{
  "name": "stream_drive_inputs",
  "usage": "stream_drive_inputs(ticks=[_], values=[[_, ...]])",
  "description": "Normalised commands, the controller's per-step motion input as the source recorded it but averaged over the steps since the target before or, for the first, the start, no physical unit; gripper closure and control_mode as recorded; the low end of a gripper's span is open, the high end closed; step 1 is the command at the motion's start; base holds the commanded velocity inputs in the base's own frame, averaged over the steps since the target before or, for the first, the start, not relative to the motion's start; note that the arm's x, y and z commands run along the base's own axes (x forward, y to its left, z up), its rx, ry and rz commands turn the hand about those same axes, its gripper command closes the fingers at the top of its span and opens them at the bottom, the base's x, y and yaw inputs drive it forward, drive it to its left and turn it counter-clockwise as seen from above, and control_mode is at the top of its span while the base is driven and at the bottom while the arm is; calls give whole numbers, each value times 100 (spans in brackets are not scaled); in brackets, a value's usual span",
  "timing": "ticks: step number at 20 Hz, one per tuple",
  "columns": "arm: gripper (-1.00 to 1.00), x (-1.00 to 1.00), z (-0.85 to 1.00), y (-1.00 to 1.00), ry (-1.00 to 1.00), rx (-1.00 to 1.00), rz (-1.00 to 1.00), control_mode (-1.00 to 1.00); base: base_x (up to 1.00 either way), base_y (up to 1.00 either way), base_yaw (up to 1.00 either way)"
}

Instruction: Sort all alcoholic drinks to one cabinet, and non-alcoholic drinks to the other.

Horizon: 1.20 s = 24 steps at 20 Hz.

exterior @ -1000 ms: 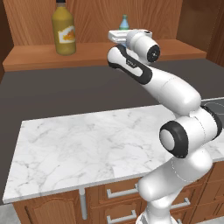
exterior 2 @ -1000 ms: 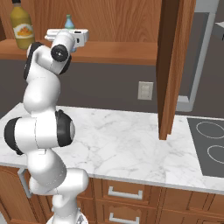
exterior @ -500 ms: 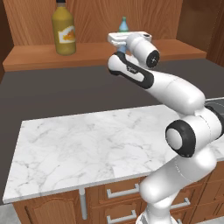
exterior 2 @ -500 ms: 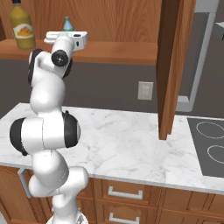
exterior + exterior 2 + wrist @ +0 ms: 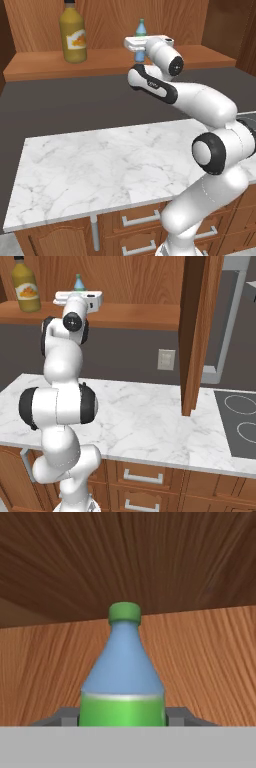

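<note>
On the cabinet shelf [image 5: 45, 67] stands the large orange-yellow bottle [image 5: 73, 35] [image 5: 26, 286], at the left. To its right is the small light-blue bottle [image 5: 141, 29] [image 5: 78, 282] with a green cap, upright at the shelf, with my gripper [image 5: 140, 51] [image 5: 78, 300] shut around its middle. In the hand view the bottle [image 5: 123, 672] rises just ahead with a green label band, and a grey fingertip [image 5: 65, 717] presses against each side of it. Whether its base rests on the shelf is hidden. The alcoholic drinks are out of view.
A marble counter [image 5: 100, 160] runs below the shelf, above drawers with silver handles [image 5: 142, 220]. An open cabinet door [image 5: 197, 331] hangs down to the right of the arm. A wall outlet [image 5: 166, 359] lies between the door and the arm, and a stovetop [image 5: 240, 421] lies further right.
The arm's upper links have shifted to the right while the hand has stayed at the shelf with the light-blue bottle, which sits slightly lower than before.
</note>
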Motion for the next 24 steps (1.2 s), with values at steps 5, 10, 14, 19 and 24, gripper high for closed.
stream_drive_inputs(ticks=[5,10,14,19,24], values=[[-100,-31,2,0,0,0,0,-100,0,0,0],[-100,-71,19,0,0,0,0,-100,0,0,0],[-100,-100,34,4,0,0,0,-100,0,0,0],[-100,-100,34,16,7,0,0,-100,0,0,0],[-100,-100,21,20,23,0,0,-100,0,0,0]])
